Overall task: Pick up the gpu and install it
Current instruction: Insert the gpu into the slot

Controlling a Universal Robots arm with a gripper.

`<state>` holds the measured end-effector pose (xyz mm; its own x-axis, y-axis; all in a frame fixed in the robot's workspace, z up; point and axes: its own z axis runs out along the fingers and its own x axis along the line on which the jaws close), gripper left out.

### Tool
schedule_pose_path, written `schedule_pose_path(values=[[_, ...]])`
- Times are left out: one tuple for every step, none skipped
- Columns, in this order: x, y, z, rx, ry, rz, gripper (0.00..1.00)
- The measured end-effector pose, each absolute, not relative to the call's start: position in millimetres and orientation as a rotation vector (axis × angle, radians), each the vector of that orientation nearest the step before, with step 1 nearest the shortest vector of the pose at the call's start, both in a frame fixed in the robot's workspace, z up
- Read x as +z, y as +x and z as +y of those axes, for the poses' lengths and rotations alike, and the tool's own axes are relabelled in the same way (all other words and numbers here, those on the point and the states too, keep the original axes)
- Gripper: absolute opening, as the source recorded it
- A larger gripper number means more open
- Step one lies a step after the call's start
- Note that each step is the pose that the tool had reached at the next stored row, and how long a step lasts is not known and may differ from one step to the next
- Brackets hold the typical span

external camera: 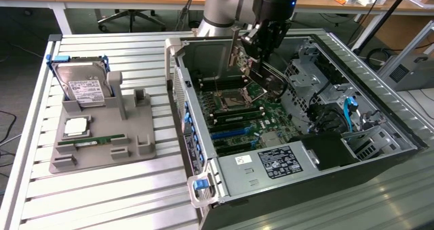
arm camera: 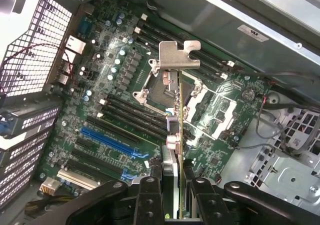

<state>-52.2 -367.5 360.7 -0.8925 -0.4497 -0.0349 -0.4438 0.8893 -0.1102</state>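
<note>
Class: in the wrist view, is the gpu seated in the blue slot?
No, the gripper holds the gpu clear of the blue slot, which lies bare.

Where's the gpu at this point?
The gpu is gripped by the gripper, held above the motherboard near the CPU socket, inside the open case on the exterior view's right.

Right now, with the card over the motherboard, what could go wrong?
The thin dark circuit card with the silvery bracket, clamped in the end effector, hangs by the open processor socket; a slip could damage it. It sits away from the long blue slot, so it may miss.
</note>
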Motion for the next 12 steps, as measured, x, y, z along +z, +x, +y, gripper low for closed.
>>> schedule_pose_path(values=[[360.7,-52.2,-367.5,-0.153,-0.712,2.995,0.27],[360.7,-52.2,-367.5,-0.153,-0.716,2.994,0.27],[360.7,-52.2,-367.5,-0.153,-0.720,2.993,0.27],[360.7,-52.2,-367.5,-0.153,-0.726,2.991,0.27],[360.6,-52.2,-367.5,-0.152,-0.731,2.990,0.27],[360.6,-52.2,-367.5,-0.152,-0.735,2.989,0.27],[360.6,-52.2,-367.5,-0.152,-0.738,2.988,0.27],[360.6,-52.2,-367.5,-0.152,-0.742,2.986,0.27],[360.6,-52.2,-367.5,-0.152,-0.747,2.985,0.27],[360.6,-52.2,-367.5,-0.152,-0.751,2.984,0.27],[360.6,-52.2,-367.5,-0.152,-0.755,2.983,0.27],[360.5,-52.2,-367.5,-0.152,-0.758,2.982,0.27]])
